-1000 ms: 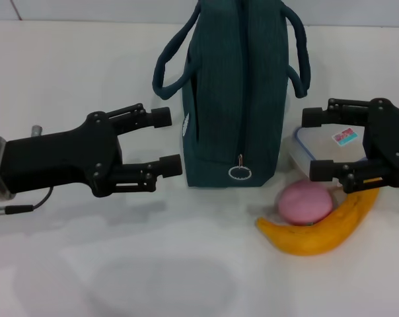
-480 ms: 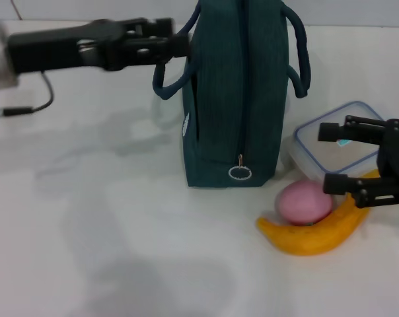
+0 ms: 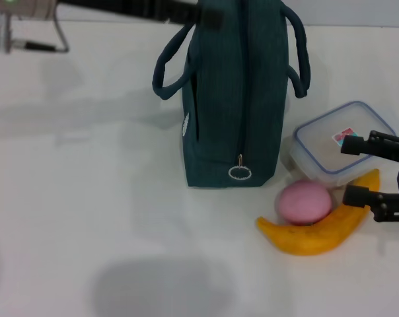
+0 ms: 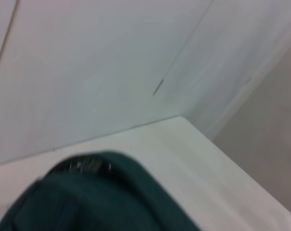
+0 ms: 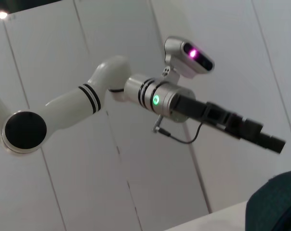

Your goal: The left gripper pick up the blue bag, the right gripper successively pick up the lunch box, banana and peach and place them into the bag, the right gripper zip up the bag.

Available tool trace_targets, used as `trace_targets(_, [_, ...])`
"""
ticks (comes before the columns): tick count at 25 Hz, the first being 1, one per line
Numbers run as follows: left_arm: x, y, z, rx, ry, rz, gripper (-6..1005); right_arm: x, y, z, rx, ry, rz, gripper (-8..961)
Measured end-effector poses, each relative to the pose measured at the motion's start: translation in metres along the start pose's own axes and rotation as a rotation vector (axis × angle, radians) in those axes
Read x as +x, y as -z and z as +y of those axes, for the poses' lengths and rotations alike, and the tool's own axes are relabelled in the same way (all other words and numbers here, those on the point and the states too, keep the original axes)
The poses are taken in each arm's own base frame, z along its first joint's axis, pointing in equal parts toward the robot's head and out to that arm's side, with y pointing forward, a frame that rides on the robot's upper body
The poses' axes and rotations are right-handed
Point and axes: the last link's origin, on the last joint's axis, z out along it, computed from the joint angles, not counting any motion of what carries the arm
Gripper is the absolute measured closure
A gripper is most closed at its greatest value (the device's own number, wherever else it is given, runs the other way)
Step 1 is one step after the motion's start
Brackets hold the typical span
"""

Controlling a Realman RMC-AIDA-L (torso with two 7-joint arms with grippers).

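The blue bag (image 3: 232, 99) stands upright in the middle of the table, zipped shut, with its zip pull ring (image 3: 240, 173) low on the front. My left gripper (image 3: 209, 16) reaches in from the far left along the top edge and is at the bag's top. It also shows in the right wrist view (image 5: 273, 143). The bag's top fills the lower part of the left wrist view (image 4: 102, 197). The clear lunch box (image 3: 325, 148), the pink peach (image 3: 306, 202) and the banana (image 3: 312, 236) lie right of the bag. My right gripper (image 3: 355, 170) is open and empty beside the lunch box and the banana.
The white table (image 3: 87, 198) stretches to the left and front of the bag. A white panelled wall stands behind the table (image 4: 87, 57). The bag's two handles (image 3: 168, 66) hang out on either side.
My left arm has swung from the table's left side up and away to the bag's top. My right gripper has drawn back to the right, uncovering the lunch box.
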Motion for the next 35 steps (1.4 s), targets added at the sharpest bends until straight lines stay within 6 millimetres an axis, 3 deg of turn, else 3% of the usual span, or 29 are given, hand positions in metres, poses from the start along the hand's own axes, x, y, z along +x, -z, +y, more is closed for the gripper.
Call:
trace_targets(5, [0.014,-0.013,0.004,0.035,0.006,-0.029,124,0.008,0.001,0.003,0.004,-0.011,-0.018,83])
trace_targets(16, [0.015,-0.040,-0.006,0.178,0.033,-0.152,127,0.020,0.005,0.010,0.021,-0.014,-0.034,84])
trace_targets(35, [0.016,-0.054,-0.012,0.218,0.031,-0.224,131,0.030,0.005,0.012,0.042,-0.025,-0.046,83])
